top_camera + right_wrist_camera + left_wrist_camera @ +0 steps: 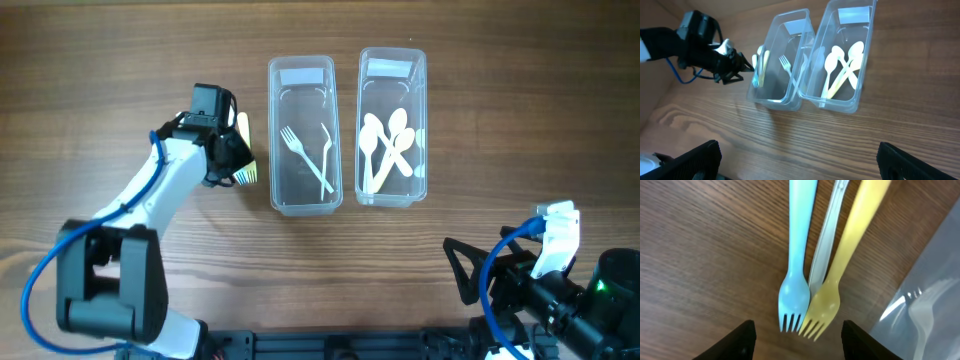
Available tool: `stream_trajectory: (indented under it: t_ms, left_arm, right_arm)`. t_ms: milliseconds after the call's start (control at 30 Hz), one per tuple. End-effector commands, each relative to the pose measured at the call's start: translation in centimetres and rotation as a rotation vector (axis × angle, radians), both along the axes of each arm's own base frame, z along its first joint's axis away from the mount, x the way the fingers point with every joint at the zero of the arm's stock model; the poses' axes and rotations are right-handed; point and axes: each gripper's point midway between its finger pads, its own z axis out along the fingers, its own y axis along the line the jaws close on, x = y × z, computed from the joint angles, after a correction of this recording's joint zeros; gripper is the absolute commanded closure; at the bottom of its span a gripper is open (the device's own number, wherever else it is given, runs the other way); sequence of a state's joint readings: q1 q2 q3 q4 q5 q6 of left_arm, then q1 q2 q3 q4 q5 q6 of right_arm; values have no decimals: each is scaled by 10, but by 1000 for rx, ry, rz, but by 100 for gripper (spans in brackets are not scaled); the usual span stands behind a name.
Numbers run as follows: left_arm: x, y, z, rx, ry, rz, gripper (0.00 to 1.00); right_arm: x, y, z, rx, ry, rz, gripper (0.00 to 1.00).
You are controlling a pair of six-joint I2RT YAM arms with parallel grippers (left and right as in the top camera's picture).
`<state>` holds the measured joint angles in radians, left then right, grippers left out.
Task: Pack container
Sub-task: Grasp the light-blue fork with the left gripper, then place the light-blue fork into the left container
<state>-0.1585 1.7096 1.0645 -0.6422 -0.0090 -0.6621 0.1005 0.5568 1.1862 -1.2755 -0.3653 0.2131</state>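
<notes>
Three plastic forks lie side by side on the table, just left of the left container: a blue fork (799, 240), a clear fork (824, 245) and a yellow fork (845, 260). My left gripper (797, 340) is open and empty, hovering over their tines; in the overhead view it (238, 165) covers most of them. The left clear container (301, 190) holds white forks (305, 155). The right clear container (392, 190) holds white spoons (385, 145). My right gripper (800, 165) is open and empty, high above the front right of the table (470, 290).
The two containers stand side by side at the table's middle back. The left container's clear wall (935, 280) is close on the right of the left gripper. Bare wooden table (100, 80) surrounds them.
</notes>
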Motion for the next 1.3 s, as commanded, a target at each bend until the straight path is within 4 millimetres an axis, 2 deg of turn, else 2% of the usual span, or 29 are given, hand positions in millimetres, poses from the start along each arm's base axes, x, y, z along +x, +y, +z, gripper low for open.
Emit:
stream_trajectory:
  t_ms: [0,233,633,767,1000,1267]
  left_arm:
    - [0,3,-16,-2,30,55,47]
    - [-6,3,-43,10,100,58,48]
    - [-11,12,-53,52,132,78,53]
    - [-18,21,-53,104,157,77,60]
    - [-18,21,-53,103,157,78,83]
    - [-17,21,-50,102,152,78,94]
  right_arm:
    - [0,-1,2,4,-5,-12,0]
    - [0,-1,2,4,-5,-12,0]
    - [0,-1,2,4,-5,-12,0]
    - [0,-1,2,4,-5,-12,0]
    - [0,-1,2,4,-5,-12,0]
    - [0,-1,2,4,-5,-12,0]
